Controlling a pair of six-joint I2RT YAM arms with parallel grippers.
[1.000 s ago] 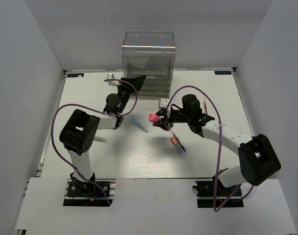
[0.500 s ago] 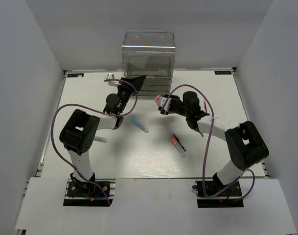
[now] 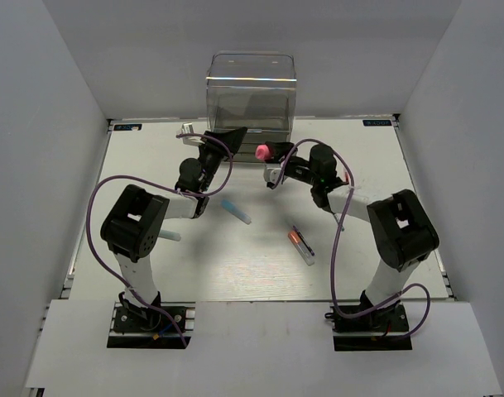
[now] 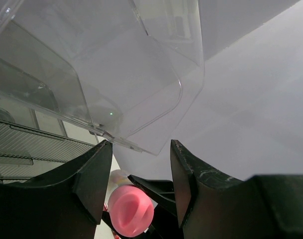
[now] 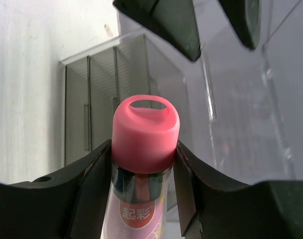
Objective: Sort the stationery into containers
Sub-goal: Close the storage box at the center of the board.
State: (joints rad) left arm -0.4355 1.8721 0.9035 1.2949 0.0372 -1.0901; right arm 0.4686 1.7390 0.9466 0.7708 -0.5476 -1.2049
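My right gripper [image 3: 271, 159] is shut on the stubby pink-capped tube [image 3: 261, 152] and holds it raised just in front of the clear box with drawers [image 3: 252, 95]. In the right wrist view the tube's pink cap [image 5: 146, 130] sticks out past my gripper [image 5: 144, 149] towards the box's drawers [image 5: 104, 99]. My left gripper [image 3: 225, 136] is open and empty at the box's front left. In its view the pink cap [image 4: 131, 210] shows below my gripper [image 4: 140, 149]. A blue-capped white marker [image 3: 235, 211], an orange-tipped clear pen [image 3: 300, 245] and a mint-green bar [image 3: 171, 236] lie on the table.
The box stands against the back wall at the table's far middle. The grey walls close in the left, right and back sides. Purple cables loop over both arms. A small white camera mount sits on my left wrist.
My right gripper has carried the pink tube up and back from the table's middle to just in front of the box. The left arm has not moved.
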